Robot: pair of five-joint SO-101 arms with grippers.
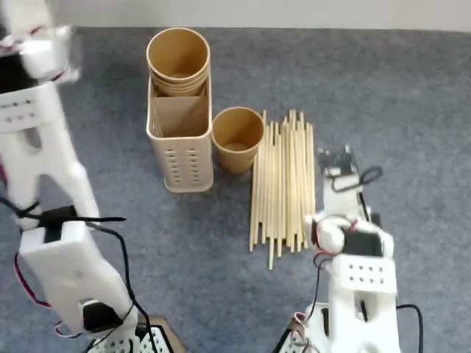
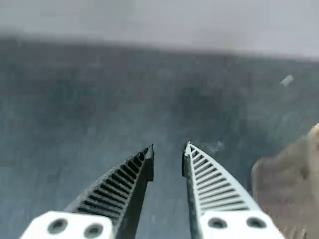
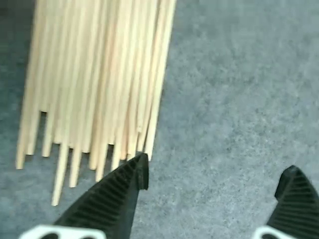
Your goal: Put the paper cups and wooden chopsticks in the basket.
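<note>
Spread wide and empty, my right gripper [image 3: 217, 167] hangs by the near ends of the chopsticks [image 3: 99, 74]. They lie at three o'clock of the loose cup [image 1: 237, 136], with the basket [image 1: 184, 169] at its nine. My left gripper [image 2: 169, 149], slightly parted, holds nothing. Chopsticks look next: shift over them, then pinch.

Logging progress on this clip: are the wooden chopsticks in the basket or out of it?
Out. The wooden chopsticks lie flat on the grey mat, apart from the basket.
</note>
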